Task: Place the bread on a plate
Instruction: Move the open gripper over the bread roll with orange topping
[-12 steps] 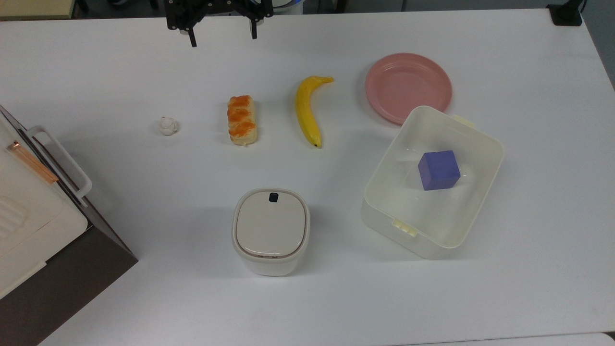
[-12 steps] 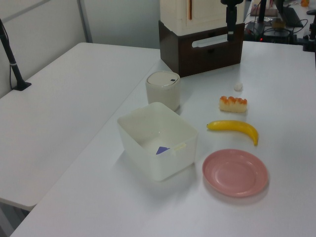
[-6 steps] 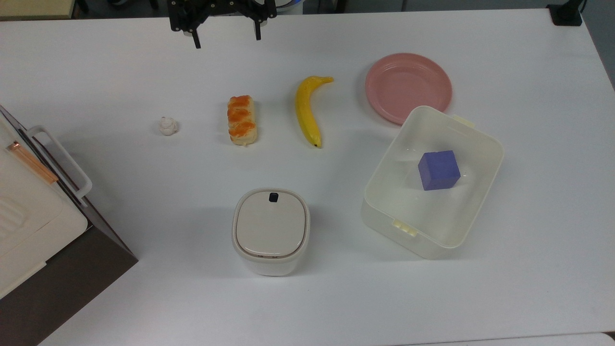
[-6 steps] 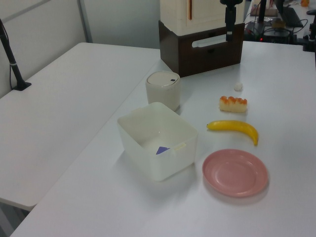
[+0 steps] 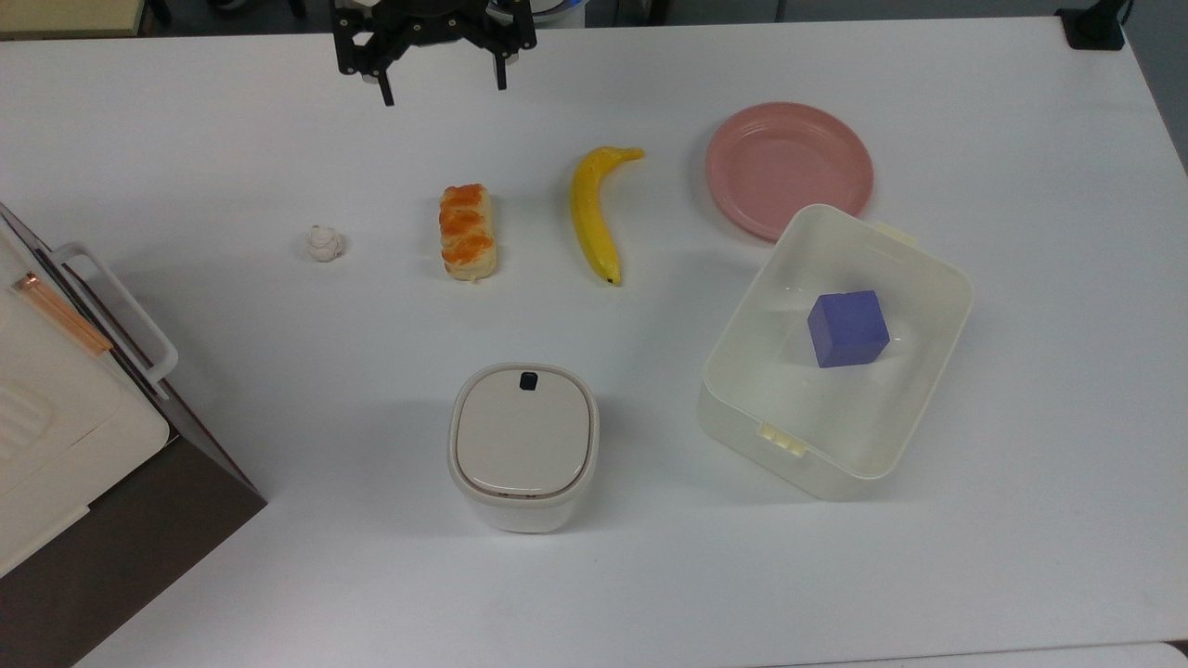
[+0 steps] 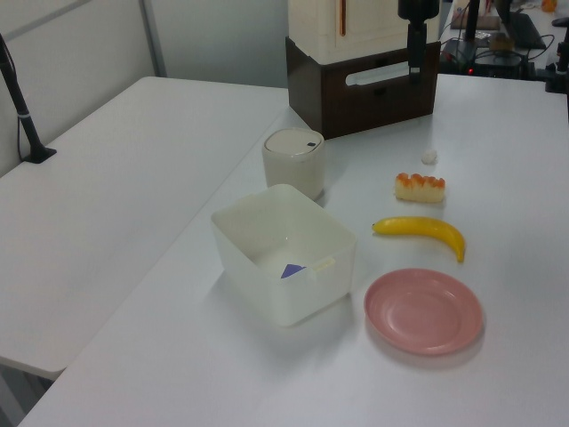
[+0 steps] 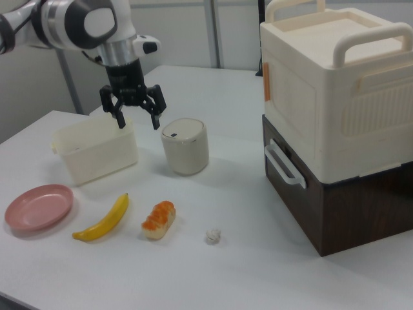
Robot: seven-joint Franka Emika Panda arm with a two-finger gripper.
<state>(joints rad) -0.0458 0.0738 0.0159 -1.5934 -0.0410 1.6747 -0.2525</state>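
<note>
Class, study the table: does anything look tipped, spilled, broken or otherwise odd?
Nothing stands out. The bread, banana and empty plate lie flat and apart. The tub sits upright but askew to the table edges, holding a purple cube. The open hand hangs above the table.

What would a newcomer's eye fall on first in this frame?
Probably the bright row on the white table: bread, banana and pink plate, running left to right in the top view. Next, the purple cube inside the cream tub, just below the plate in the top view. The black gripper hangs open at the top view's upper edge, away from the bread.
</note>
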